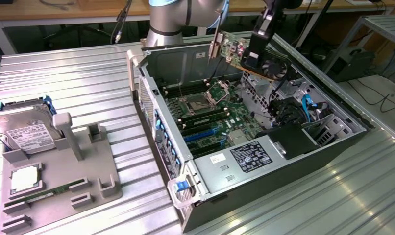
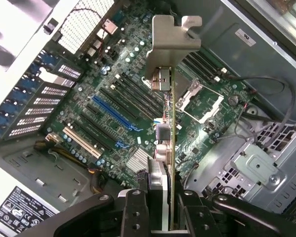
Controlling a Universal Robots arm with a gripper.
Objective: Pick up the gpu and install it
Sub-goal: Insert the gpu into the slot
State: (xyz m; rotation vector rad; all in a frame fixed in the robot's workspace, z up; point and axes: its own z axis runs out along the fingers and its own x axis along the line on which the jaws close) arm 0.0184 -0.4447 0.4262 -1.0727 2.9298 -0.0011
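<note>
The hand [image 1: 254,58] is clamped on the gpu [image 1: 232,50], holding it in the air above the open computer case [image 1: 285,159], which lies on its side on the ribbed metal worktop [image 1: 73,78]. In the wrist view the hand [image 2: 164,213] grips the gpu [image 2: 172,123] edge-on, one finger [image 2: 134,210] pressed to each face. The card reaches away from the hand, with its silver bracket [image 2: 171,37] at the far end. The card touches nothing but the hand.

Below the hand and the card lies the green motherboard [image 2: 113,74], with its row of long expansion slots, among them a blue slot [image 2: 110,110], and the metal processor socket [image 2: 201,98] just to one side of the card's edge.

Well apart from the hand, outside the case at the exterior view's left, a grey holder [image 1: 60,181] sits on the worktop. It carries a silver hard drive [image 1: 29,132] with a white label and a slim green RAM stick [image 1: 44,194].
</note>
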